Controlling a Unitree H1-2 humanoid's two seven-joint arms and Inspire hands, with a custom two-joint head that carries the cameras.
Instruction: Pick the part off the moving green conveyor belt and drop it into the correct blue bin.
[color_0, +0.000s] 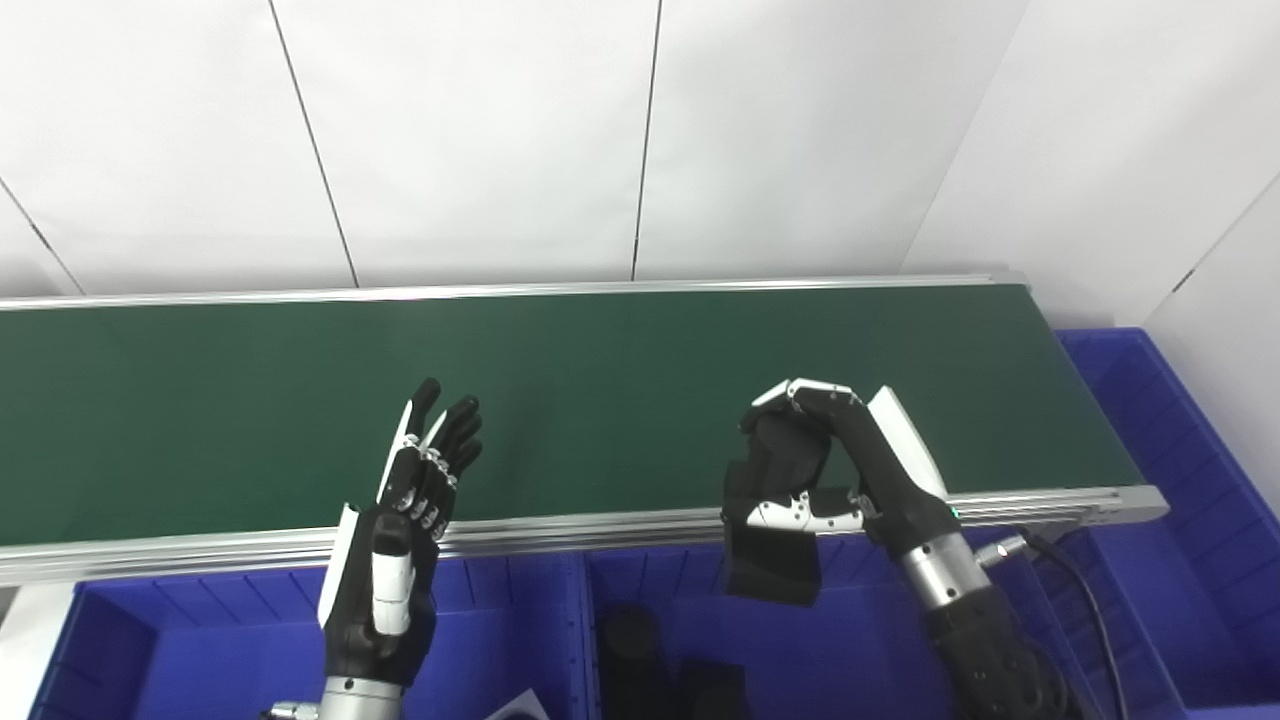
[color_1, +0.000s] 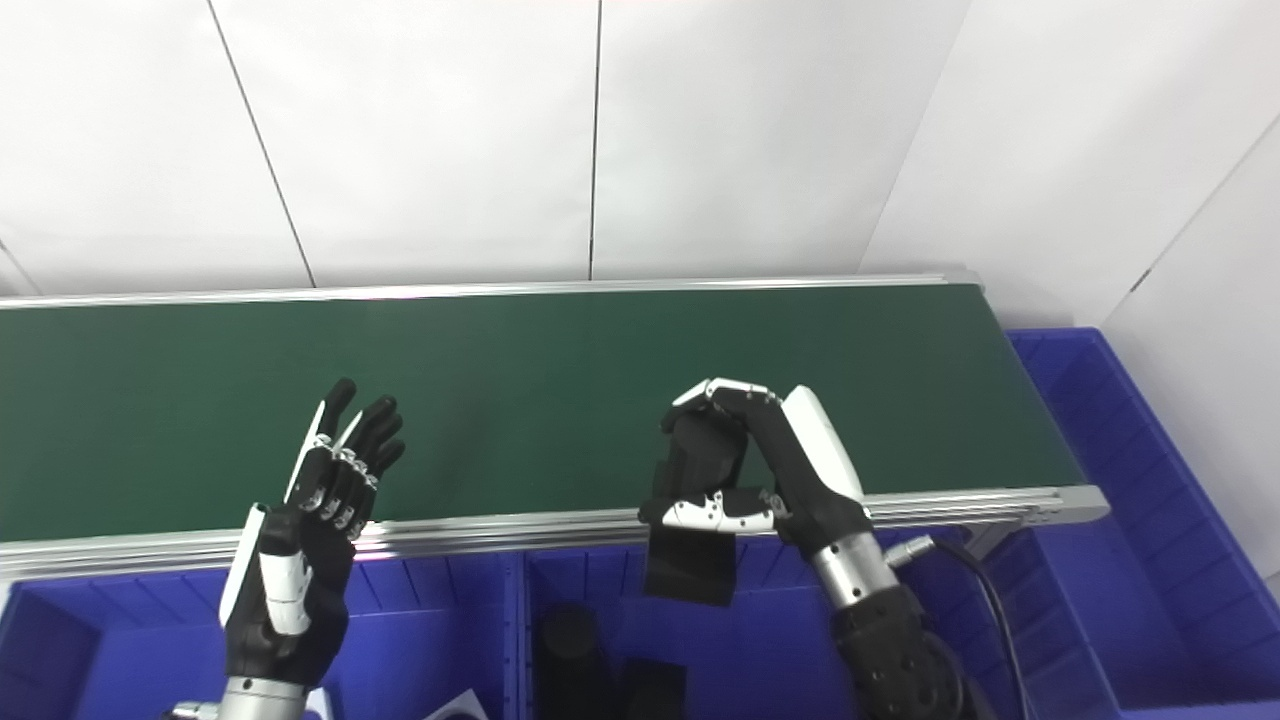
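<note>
1. A dark, blocky part (color_0: 770, 540) is hanging in the right hand (color_0: 835, 470), whose fingers are curling around its upper half, above the near rail of the green conveyor belt (color_0: 640, 390).
2. The part's lower end is dangling over the middle blue bin (color_0: 860, 650), where other dark parts (color_0: 640, 660) are lying.
3. The left hand (color_0: 400, 530) is hovering with fingers spread, holding nothing.
4. Judging by this, picking is done; releasing remains.
5. Only the right eye view is showing the belt's end and the side bin (color_1: 1130, 480) more fully.
</note>
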